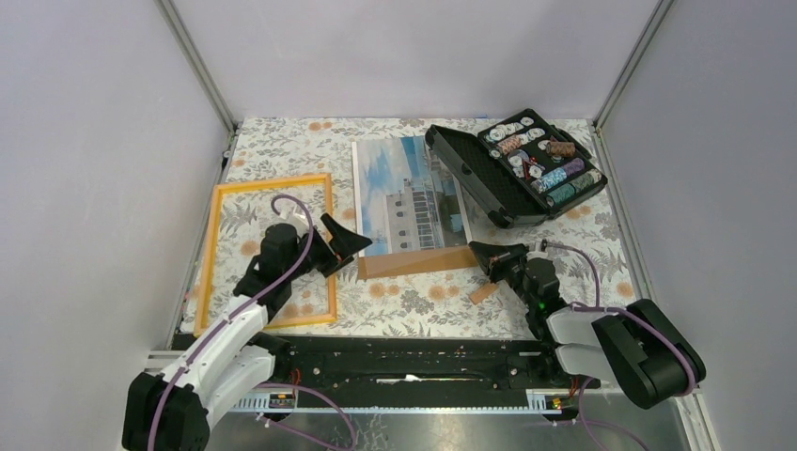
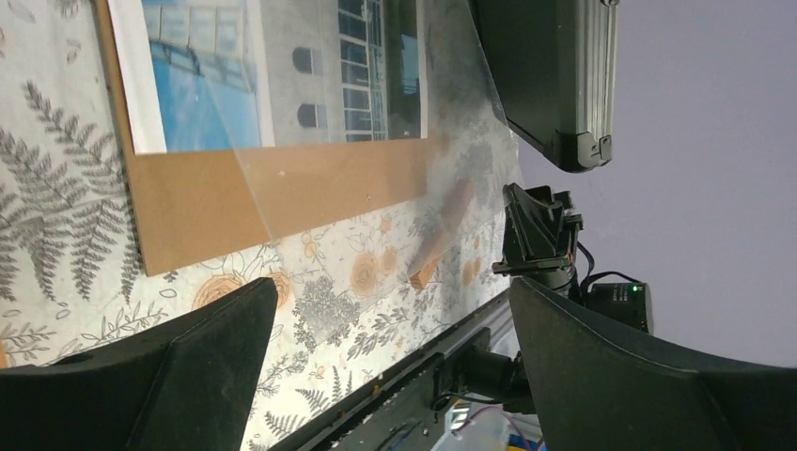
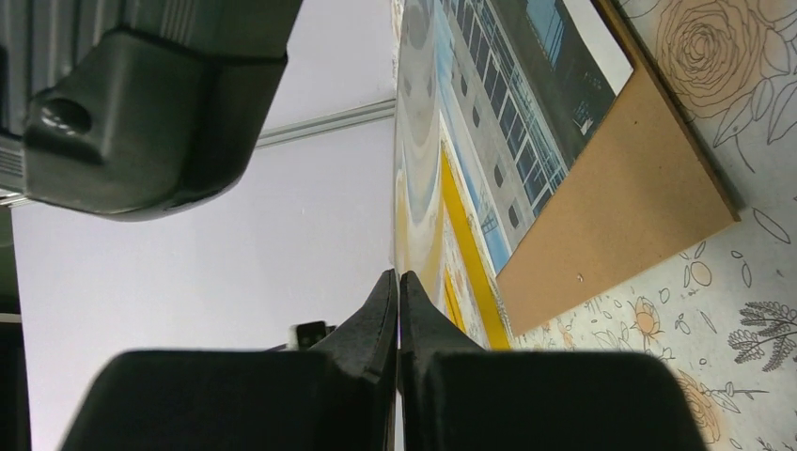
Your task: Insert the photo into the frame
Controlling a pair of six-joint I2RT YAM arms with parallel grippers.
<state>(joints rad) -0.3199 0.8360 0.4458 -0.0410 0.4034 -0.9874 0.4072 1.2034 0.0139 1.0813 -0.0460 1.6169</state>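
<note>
On the brown board we see the photo lying face up, with the board's near strip left bare. Left of the board, apart from it, the frame lies flat. Between frame and board our left gripper hangs with its fingers spread wide, holding nothing. At the board's near right corner our right gripper is pressed together on the edge of a clear sheet that tilts over the board. Beyond the board's right side an open black case sits.
</note>
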